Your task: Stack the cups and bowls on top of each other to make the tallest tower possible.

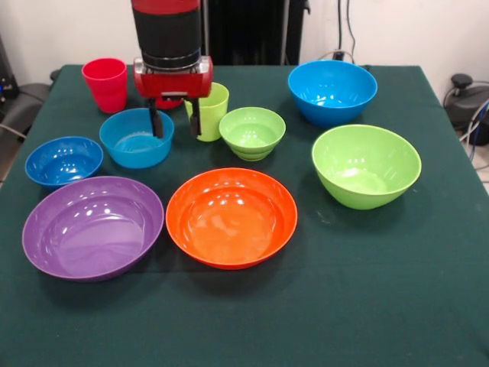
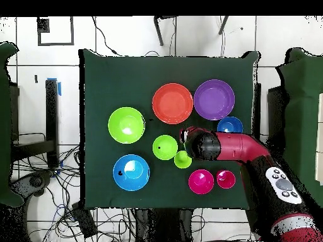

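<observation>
From across the table, the red and black arm comes straight down from above, its black wrist cylinder ending in a red block. Below it the tool (image 1: 175,120) hangs low with its two dark fingers (image 1: 157,121) pointing downward and spread apart, nothing between them. Seen from overhead, the arm reaches in from the robot's base, bent at the elbow.

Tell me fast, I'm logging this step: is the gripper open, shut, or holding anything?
Gripper: open and empty, fingers hanging between the teal-blue bowl and the lime green cup.
</observation>
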